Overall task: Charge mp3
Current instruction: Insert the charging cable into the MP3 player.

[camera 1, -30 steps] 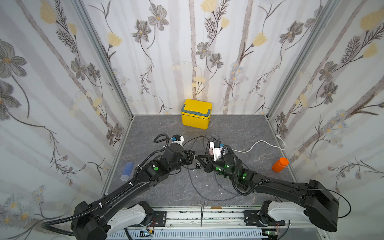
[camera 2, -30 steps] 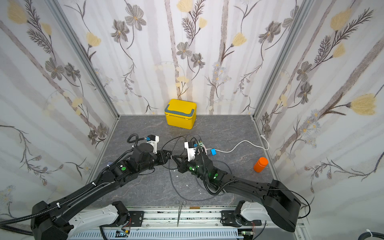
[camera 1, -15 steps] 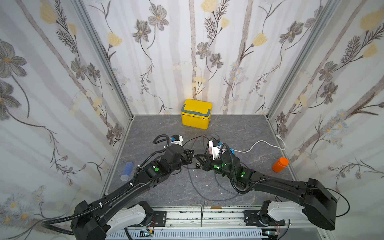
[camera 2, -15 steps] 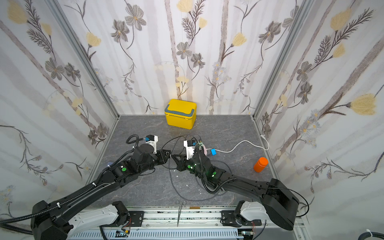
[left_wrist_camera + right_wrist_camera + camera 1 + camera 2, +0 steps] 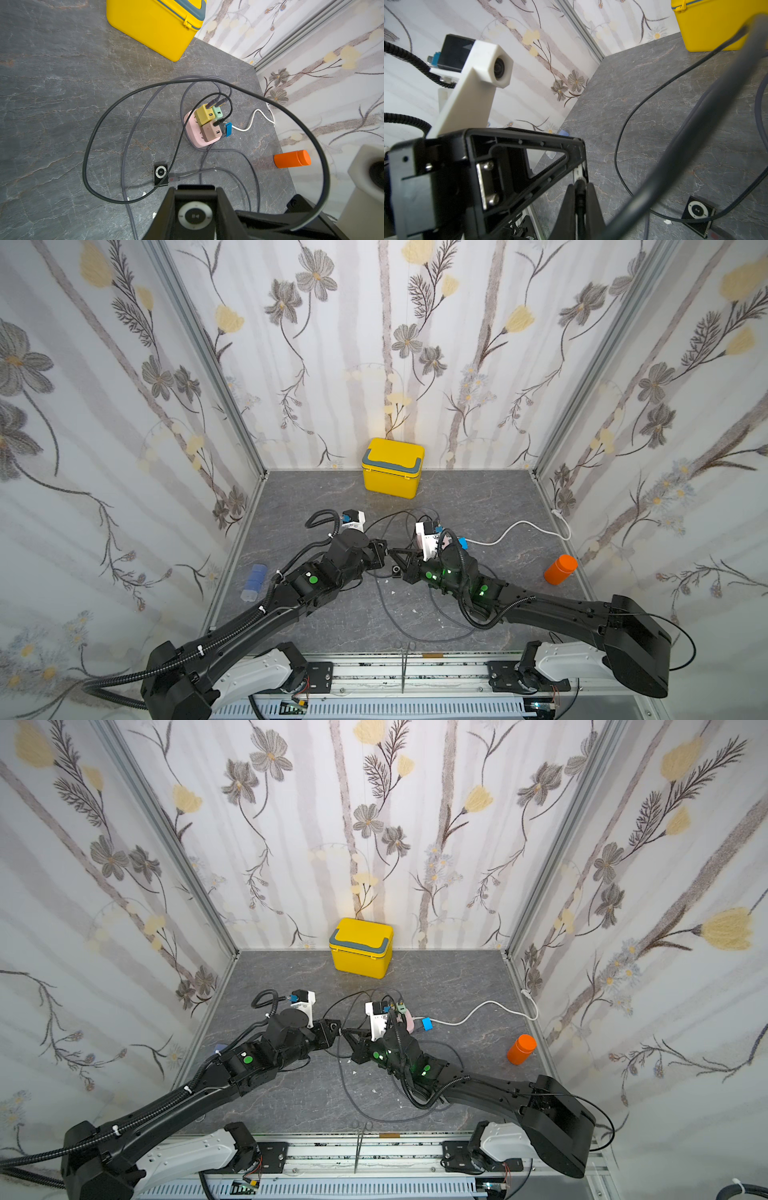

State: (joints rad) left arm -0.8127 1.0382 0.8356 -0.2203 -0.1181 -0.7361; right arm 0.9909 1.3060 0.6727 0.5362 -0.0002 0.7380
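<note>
Left fingers: my left gripper [image 5: 196,190] is clenched on the mp3 player [image 5: 195,216], click wheel facing my wrist camera, held off the table [image 5: 52,104].
Right fingers: my right gripper [image 5: 579,186] is pinched tight on the black cable plug [image 5: 579,196], its tip at the held player's edge; seated or not, I cannot tell.
Under them: a 2nd mp3 player [image 5: 160,175] lies flat on the table, a grey cable [image 5: 191,174] end just beside it.
Beyond: the pink power strip [image 5: 192,133] carries 3 chargers [image 5: 204,115] with cables plugged in.
Toward my right: an orange bottle [image 5: 292,159] sits near the wall.
Farthest: the yellow box [image 5: 392,468] sits at the back wall.
</note>
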